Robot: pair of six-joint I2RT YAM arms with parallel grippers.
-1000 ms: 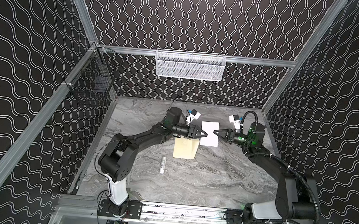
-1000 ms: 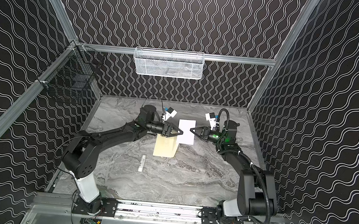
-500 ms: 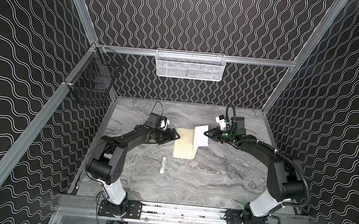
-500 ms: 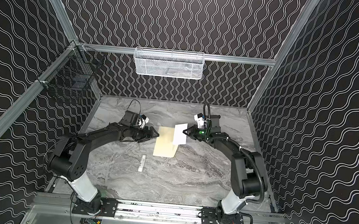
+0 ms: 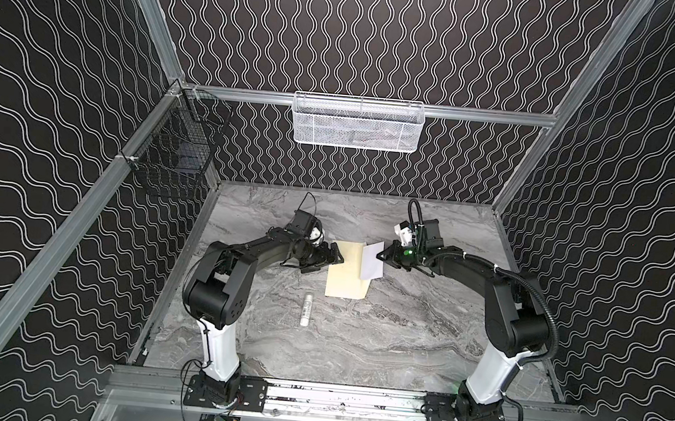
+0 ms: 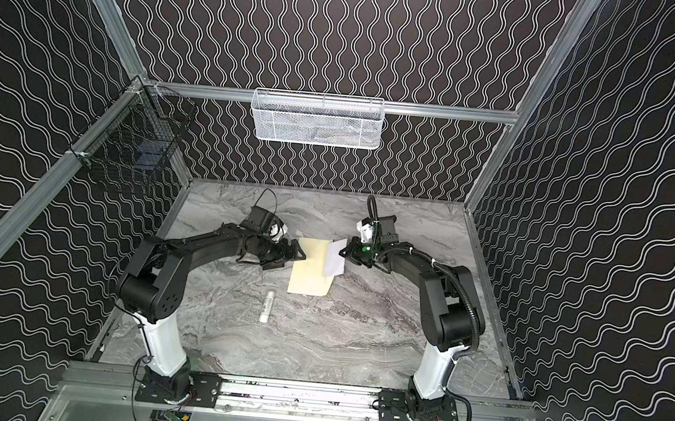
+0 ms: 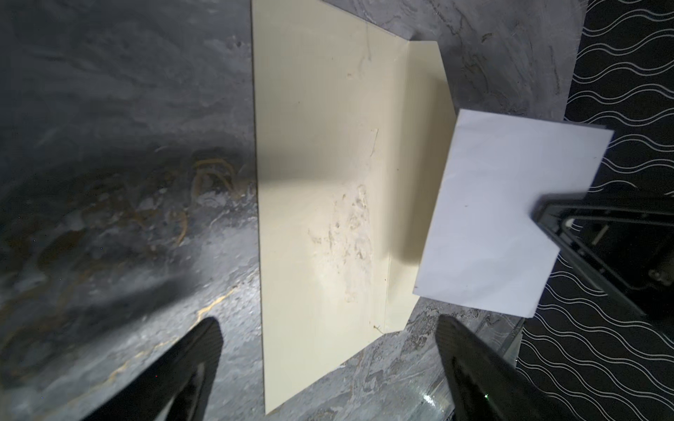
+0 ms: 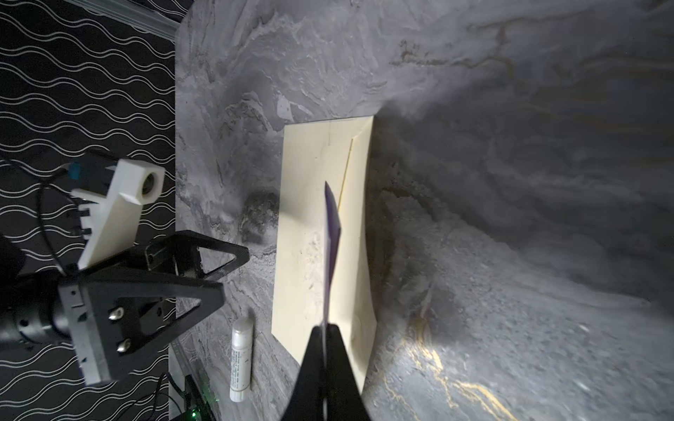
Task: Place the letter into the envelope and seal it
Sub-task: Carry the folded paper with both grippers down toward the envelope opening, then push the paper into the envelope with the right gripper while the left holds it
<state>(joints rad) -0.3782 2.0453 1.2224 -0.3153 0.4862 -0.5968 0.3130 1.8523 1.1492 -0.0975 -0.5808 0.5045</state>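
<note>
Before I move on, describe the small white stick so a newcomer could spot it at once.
On the grey marbled tabletop, find the cream envelope lying flat on it. Just off its near-left corner lies the small white stick, apart from it. It is the only cylinder, where the envelope and the white letter held over it are flat paper.

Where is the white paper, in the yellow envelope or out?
Out. The right end effector pinches the letter, its whole sheet showing, over the envelope.
</note>
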